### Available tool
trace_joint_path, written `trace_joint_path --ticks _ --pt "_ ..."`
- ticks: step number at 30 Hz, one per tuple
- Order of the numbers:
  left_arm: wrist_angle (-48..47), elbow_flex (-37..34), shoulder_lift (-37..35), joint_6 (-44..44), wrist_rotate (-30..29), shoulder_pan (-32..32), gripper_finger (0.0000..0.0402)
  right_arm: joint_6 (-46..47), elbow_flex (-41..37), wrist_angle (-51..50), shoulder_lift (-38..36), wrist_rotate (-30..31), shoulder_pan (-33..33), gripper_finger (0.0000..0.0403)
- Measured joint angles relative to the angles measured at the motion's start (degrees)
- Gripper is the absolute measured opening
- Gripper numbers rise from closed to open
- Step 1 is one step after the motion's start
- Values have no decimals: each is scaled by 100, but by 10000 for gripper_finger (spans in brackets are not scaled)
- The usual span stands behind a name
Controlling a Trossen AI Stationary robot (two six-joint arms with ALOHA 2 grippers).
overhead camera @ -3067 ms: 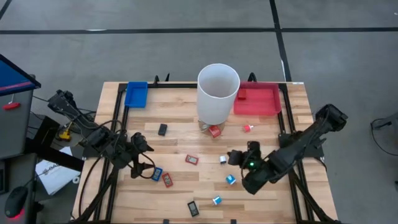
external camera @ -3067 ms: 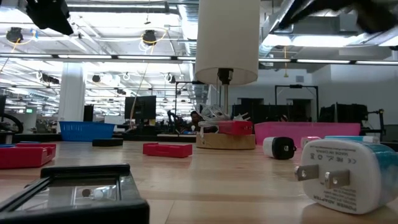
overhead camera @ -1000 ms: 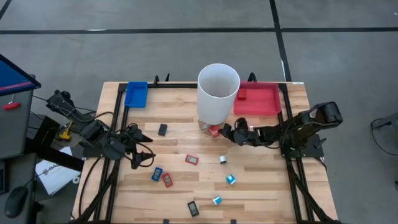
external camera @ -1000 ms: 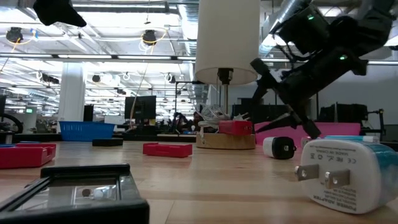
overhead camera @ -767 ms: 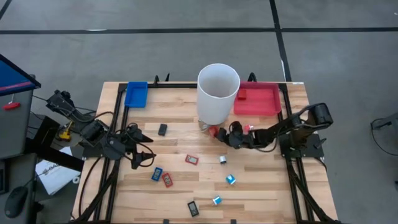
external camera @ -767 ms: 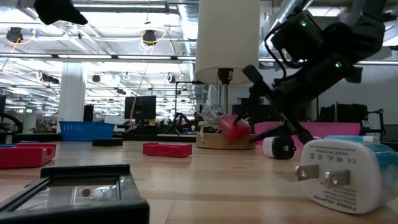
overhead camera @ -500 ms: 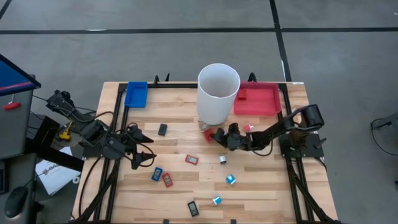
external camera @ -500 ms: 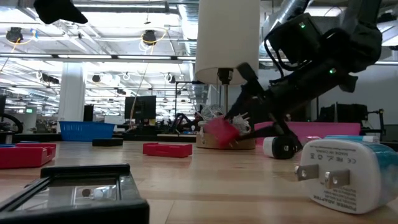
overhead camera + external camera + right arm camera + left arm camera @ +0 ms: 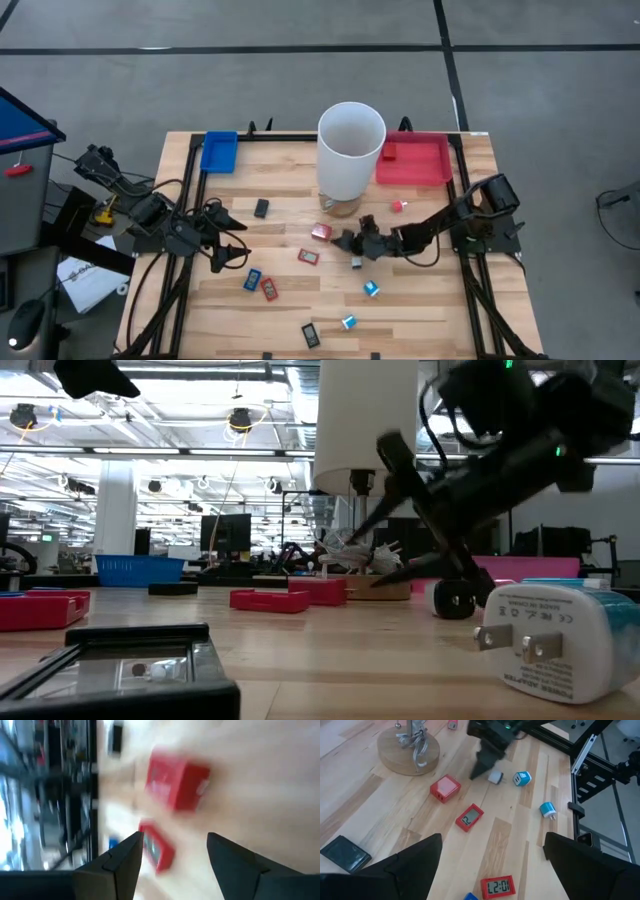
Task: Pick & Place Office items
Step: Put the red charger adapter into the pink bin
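High view: red cube just beside right tool

My right wrist view is smeared: the red cube-like block reads only as a blur. The black framed rectangle gets cropped in my low view.

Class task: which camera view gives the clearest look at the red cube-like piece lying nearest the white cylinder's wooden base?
The left wrist view: the red cube lies sharp and unblocked beside the wooden base. The high view shows it tiny, the low view edge-on, the right wrist view blurred.
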Motion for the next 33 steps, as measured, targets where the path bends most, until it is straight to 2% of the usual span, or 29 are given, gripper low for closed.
trace_joint_path --ticks 3,8,12,14,16,18,21,26,33 --pt "-8 0 0 46 -4 0 351 -578 409 -407 -3 -171 186 214" --pt "-8 0 0 161 -22 0 351 -2114 1426 -1468 -10 -325 349 214" --pt "-8 0 0 184 -24 0 351 -3650 2409 -3304 -10 -301 314 214" --pt "-8 0 0 242 -24 0 351 -4260 2838 -4343 30 -124 241 214" --pt "-8 0 0 315 -24 0 351 -5010 3062 -4935 39 121 139 216" --pt "-8 0 0 400 -23 0 351 -5857 3091 -4842 33 151 -33 223" --pt "-8 0 0 487 -21 0 351 -6527 3086 -4855 34 -25 -308 242" --pt "-8 0 0 494 -21 0 351 -7188 3086 -4875 34 -293 -622 268" --pt "-4 0 0 617 -19 0 351 -7595 3089 -4768 185 -626 -733 276"
